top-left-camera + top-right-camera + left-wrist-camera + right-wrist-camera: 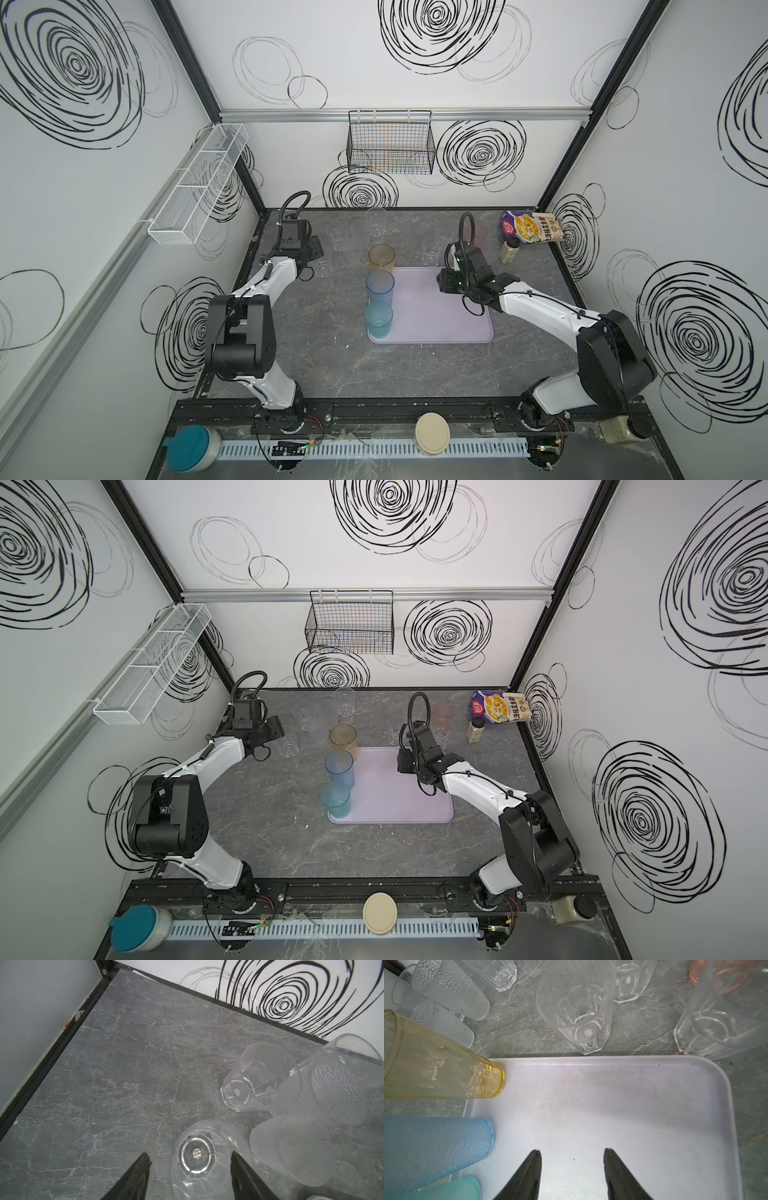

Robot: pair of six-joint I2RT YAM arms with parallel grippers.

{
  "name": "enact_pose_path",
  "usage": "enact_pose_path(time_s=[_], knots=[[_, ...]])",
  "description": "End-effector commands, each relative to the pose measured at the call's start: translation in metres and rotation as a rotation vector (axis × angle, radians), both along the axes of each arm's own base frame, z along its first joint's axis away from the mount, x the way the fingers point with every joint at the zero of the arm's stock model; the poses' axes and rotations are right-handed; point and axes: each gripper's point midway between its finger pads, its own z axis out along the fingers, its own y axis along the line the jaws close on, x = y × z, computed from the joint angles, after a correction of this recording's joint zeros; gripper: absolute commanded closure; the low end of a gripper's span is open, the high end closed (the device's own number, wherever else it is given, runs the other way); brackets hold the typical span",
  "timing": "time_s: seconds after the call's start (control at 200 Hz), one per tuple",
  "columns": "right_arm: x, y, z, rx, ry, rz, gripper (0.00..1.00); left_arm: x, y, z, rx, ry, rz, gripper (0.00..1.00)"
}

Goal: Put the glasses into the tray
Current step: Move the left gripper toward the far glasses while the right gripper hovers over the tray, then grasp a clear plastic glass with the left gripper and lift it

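The lilac tray (436, 316) (612, 1105) lies mid-table. Along its left side stand an amber glass (381, 257) (436, 1068), a tall blue glass (380, 286) (436, 1147) and a teal glass (378, 320). My right gripper (572, 1150) (441, 284) hangs open over the bare tray floor, holding nothing. My left gripper (191, 1156) (319, 259) is open and straddles a clear glass (197, 1155) (323, 267). One finger is close against the glass wall and the other stands apart from it. Frosted glasses (332, 1093), further clear ones (581, 1012) and a pink glass (476, 232) stand on the table behind the tray.
A snack bag (534, 227) and a small cream bottle (509, 250) sit at the back right. A black wire basket (390, 147) hangs on the back wall and a white mesh shelf (199, 187) on the left wall. The table's left edge (52, 1059) runs near the left gripper.
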Motion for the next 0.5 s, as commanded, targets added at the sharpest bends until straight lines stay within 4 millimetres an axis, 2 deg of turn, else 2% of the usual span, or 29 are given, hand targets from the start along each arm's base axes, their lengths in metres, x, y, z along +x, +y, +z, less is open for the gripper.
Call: enact_pose_path(time_s=[0.0, 0.11, 0.24, 0.375, 0.495], knots=[[0.003, 0.0, 0.01, 0.02, -0.032, -0.005, 0.47, 0.001, 0.007, 0.0, 0.063, 0.002, 0.007, 0.36], [0.003, 0.002, 0.011, 0.028, -0.028, -0.001, 0.47, 0.0, 0.01, -0.013, 0.071, 0.03, 0.013, 0.38], [0.002, 0.001, 0.012, 0.03, -0.03, -0.003, 0.47, -0.001, 0.002, -0.034, 0.046, 0.073, -0.009, 0.42], [0.001, 0.0, 0.012, 0.029, -0.027, -0.004, 0.47, 0.001, -0.005, -0.041, 0.041, 0.087, -0.021, 0.49], [0.001, 0.001, 0.014, 0.031, -0.029, -0.002, 0.46, 0.0, -0.002, -0.051, 0.053, 0.112, -0.016, 0.57]])
